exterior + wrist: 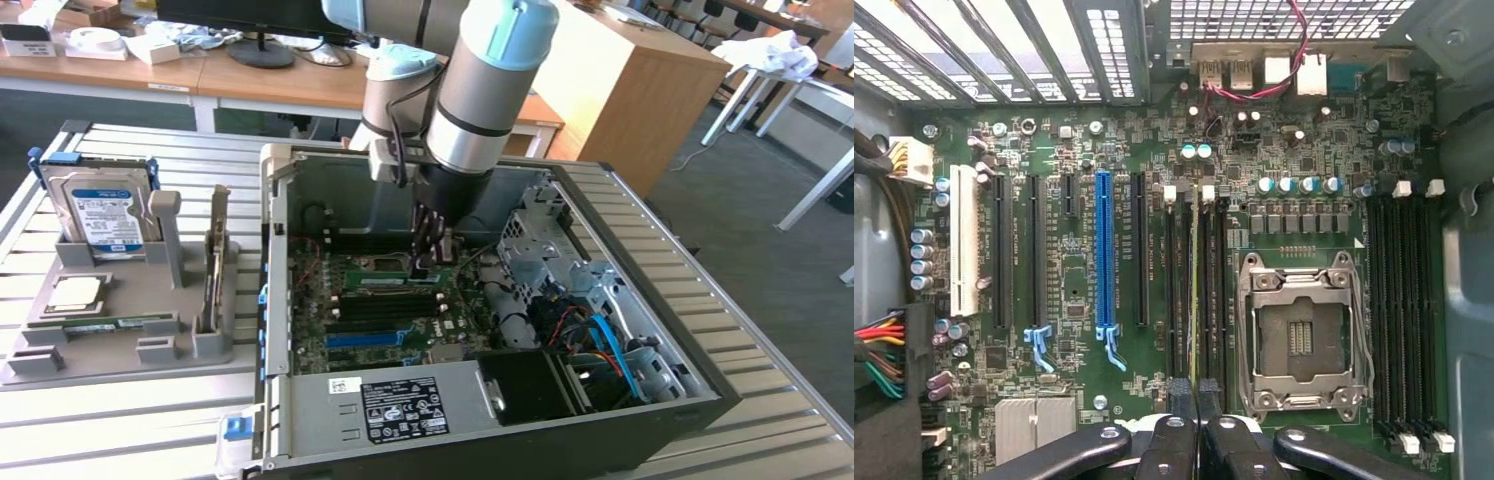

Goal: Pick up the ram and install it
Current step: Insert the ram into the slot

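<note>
Bright, even light falls throughout, with soft shadow inside the computer case and sheen on the slatted table.

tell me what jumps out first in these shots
The big arm reaches down into the open PC case in the middle of the exterior view. Up close, its fingers are shut on the ram, held edge-on beside the CPU socket. A blue-labelled hard drive stands at the exterior view's left.

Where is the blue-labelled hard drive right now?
On the exterior view's left, the hard drive stands upright in the grey holder on the table, beside the open computer case.
</note>
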Action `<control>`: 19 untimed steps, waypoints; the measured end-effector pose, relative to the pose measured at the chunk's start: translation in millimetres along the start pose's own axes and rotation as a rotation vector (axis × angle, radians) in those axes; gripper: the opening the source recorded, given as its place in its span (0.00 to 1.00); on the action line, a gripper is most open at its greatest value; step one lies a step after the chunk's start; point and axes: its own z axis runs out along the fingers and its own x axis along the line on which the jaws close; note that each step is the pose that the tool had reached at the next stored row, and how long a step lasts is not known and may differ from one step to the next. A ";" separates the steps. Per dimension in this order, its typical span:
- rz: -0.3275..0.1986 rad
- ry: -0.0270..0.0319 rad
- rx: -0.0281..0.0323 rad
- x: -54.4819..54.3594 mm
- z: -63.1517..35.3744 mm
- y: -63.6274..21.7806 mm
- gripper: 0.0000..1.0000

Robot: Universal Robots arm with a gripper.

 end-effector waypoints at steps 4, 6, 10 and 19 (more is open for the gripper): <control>0.000 0.0002 -0.0001 0.0 0.5 0.0 0.11; 0.000 0.0000 0.0000 0.0 0.6 0.0 0.11; -0.012 0.0005 -0.0002 0.0 1.0 0.0 0.11; -0.053 0.0025 -0.0010 0.0 1.8 -0.1 0.11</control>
